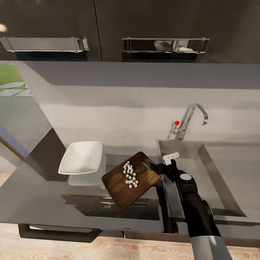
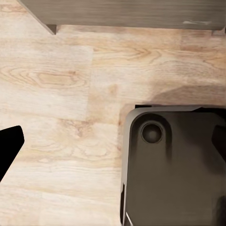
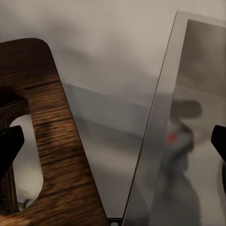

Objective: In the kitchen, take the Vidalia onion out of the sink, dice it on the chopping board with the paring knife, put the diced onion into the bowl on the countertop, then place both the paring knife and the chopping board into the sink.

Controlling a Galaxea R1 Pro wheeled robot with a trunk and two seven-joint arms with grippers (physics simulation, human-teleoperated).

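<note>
From the head camera, the right gripper [image 1: 156, 168] sits at the near right corner of the chopping board [image 1: 122, 187], at the board's handle cutout, and the board lies at an angle on the grey countertop [image 1: 43, 195] with its right corner reaching the left rim of the sink [image 1: 216, 169]. Whether the fingers are clamped on the board or merely beside it cannot be told from this view, since the wrist covers them. A loose cluster of small white diced onion pieces [image 1: 130, 175] lies on the board's upper half. The white bowl [image 1: 81, 157] stands on the countertop just left of the board, apart from it. Behind the sink rises the chrome tap [image 1: 191, 121] with its red-tipped lever [image 1: 176, 123], and a small pale part of the right gripper shows in front of the basin. The right wrist camera adds the close detail: the chopping board [image 3: 56, 155] with its dark grain and the oblong handle hole, two dark fingertips [image 3: 9, 146] at opposite edges of the picture, set well apart, and the sink rim [image 3: 155, 127] running diagonally with a blurred reflection of the red lever. The left wrist camera looks down at the light wood-plank floor [image 2: 56, 94] and a dark part of the robot's base [image 2: 174, 169], with one dark fingertip at each side edge; that gripper's fingers are set wide apart.
</note>
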